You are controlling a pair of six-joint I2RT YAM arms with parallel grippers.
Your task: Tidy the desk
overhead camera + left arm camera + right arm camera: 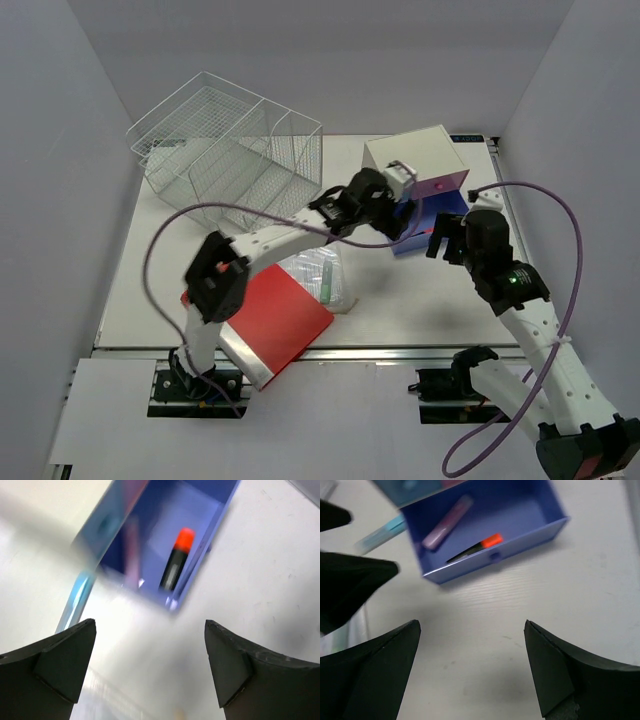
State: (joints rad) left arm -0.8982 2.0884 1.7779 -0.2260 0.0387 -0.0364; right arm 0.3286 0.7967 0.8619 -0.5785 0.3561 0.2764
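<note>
**Both grippers open and empty above the desk, facing a pulled-out blue drawer**

The left gripper [150, 667] has its fingers spread wide with nothing between them, and the right gripper [470, 672] is spread wide and empty too. The white desk [420, 300] lies directly beneath both of them. Just ahead of both stands the blue drawer [495, 557], open, with a black marker with an orange cap [475, 547] and a pink pen [447, 522] lying inside it. A light-blue pen [380, 532] lies on the desk outside the drawer, on the left gripper's side. Beyond the drawer sits the white drawer box [415, 155]. A wire basket [230, 150] stands well off to the left of the grippers. A red folder [280, 315] and a clear packet [320, 275] lie back toward the left arm's base.
</note>
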